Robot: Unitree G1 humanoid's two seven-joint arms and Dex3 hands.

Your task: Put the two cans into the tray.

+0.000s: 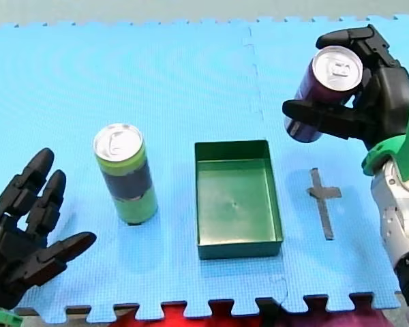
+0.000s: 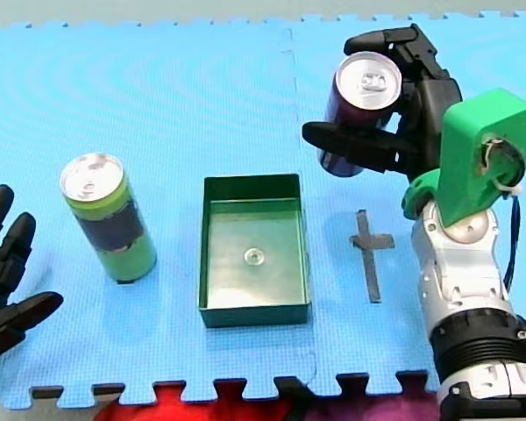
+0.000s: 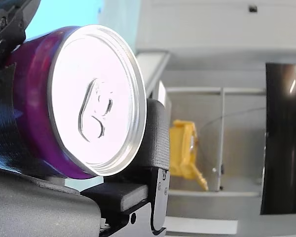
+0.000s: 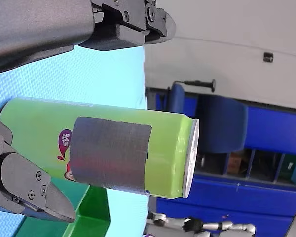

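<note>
Gripping the purple aluminium drinks can (image 1: 322,92) around its side, the black three-fingered right hand (image 1: 382,88) is holding it tilted in the air, up off the blue foam puzzle mat (image 1: 157,82). The can is hanging beyond a grey tape cross (image 1: 322,197), off to the right of the green rectangular tray (image 1: 238,248). In the first wrist view the fingers (image 3: 155,128) are pressing against the can's wall just under its silver lid (image 3: 96,98). The lime-green can with a grey band (image 1: 126,174) is standing upright on the mat just left of the tray, apart from it. The left hand (image 1: 27,231) is hovering over the mat's front left corner, holding nothing, fingers uncurled, near that can but not touching it
</note>
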